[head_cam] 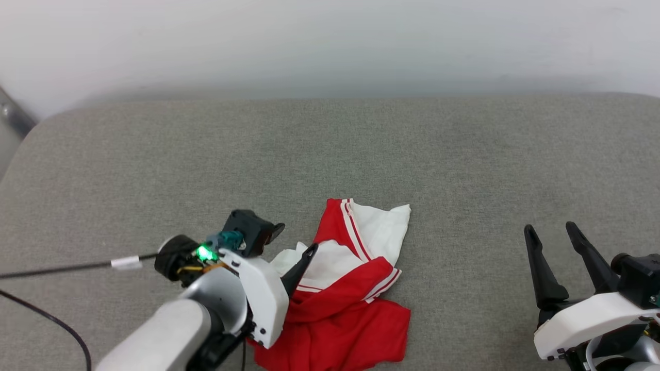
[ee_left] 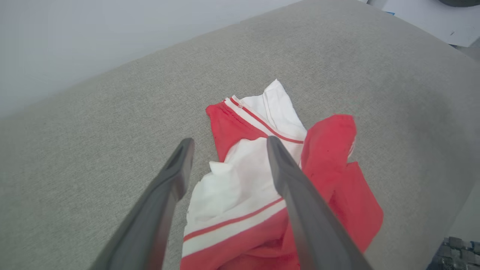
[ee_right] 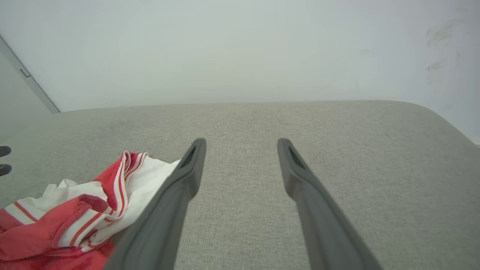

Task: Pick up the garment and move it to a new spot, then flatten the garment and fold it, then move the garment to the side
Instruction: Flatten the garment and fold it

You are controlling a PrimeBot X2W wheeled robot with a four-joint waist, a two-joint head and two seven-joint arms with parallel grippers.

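Observation:
The garment [head_cam: 356,293] lies crumpled on the grey cushion [head_cam: 330,154], near its front edge. It is red with white sleeve cloth and red-white striped trim on top. My left gripper [head_cam: 296,238] hovers at the garment's left edge, open, with nothing between its fingers. In the left wrist view the garment [ee_left: 240,176] lies right under and between the spread fingers of the left gripper [ee_left: 229,142]. My right gripper [head_cam: 550,228] stands open well to the right, over bare cushion. In the right wrist view the right gripper [ee_right: 242,142] is open and the garment [ee_right: 75,210] sits at lower left.
A white wall [head_cam: 330,41] runs behind the cushion. A black cable [head_cam: 62,268] with a white tag crosses the cushion's left part. The cushion's rounded right edge [ee_left: 461,210] drops off far from the garment. A metal strip [head_cam: 13,116] stands at the far left corner.

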